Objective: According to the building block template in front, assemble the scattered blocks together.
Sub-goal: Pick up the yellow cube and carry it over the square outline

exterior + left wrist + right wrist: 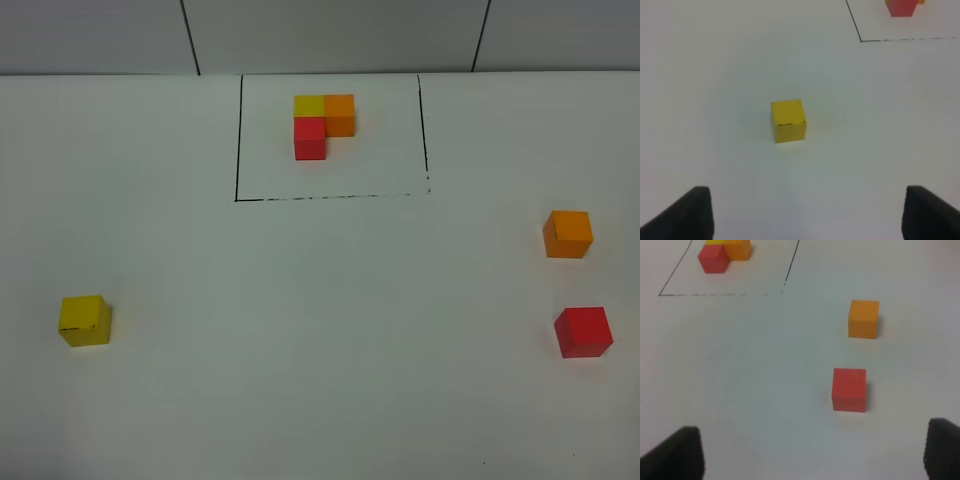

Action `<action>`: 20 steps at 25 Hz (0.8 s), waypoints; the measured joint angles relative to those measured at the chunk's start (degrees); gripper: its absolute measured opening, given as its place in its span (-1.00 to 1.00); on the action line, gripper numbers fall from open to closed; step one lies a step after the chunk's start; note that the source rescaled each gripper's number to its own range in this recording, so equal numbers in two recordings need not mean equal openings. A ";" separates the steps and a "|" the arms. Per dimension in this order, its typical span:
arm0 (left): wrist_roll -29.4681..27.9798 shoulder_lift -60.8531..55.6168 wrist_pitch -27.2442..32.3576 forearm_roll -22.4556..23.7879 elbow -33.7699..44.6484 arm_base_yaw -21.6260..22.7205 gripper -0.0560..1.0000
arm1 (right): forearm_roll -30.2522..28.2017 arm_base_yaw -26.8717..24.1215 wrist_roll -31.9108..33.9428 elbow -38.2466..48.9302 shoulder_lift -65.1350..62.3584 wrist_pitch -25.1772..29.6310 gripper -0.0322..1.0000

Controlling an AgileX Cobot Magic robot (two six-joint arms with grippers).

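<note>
- Template cluster (322, 125) framed at twelve o'clock.
- Yellow cube (84, 320) at eight o'clock, orange cube (568, 234) at three, red cube (584, 331) at four.
- Left hand (807, 215), right hand (810, 455): both released, empty.

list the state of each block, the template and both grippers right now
building block template: three cubes joined in an L, inside the black outline
yellow block: loose, on its own, not gripped
orange block: loose, apart from the red one
red block: loose, not gripped
left gripper: open, empty, short of the yellow block
right gripper: open, empty
</note>
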 joint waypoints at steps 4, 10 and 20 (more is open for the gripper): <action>0.00 0.00 0.00 0.00 0.00 0.00 0.38 | -0.01 0.00 0.00 0.00 0.00 0.00 0.61; 0.00 0.08 -0.18 0.03 0.00 0.00 0.38 | -0.06 0.00 0.00 0.00 0.00 0.00 0.61; -2.30 23.70 -6.08 4.46 -6.61 0.00 0.97 | -0.06 0.00 0.00 0.00 0.00 0.00 0.61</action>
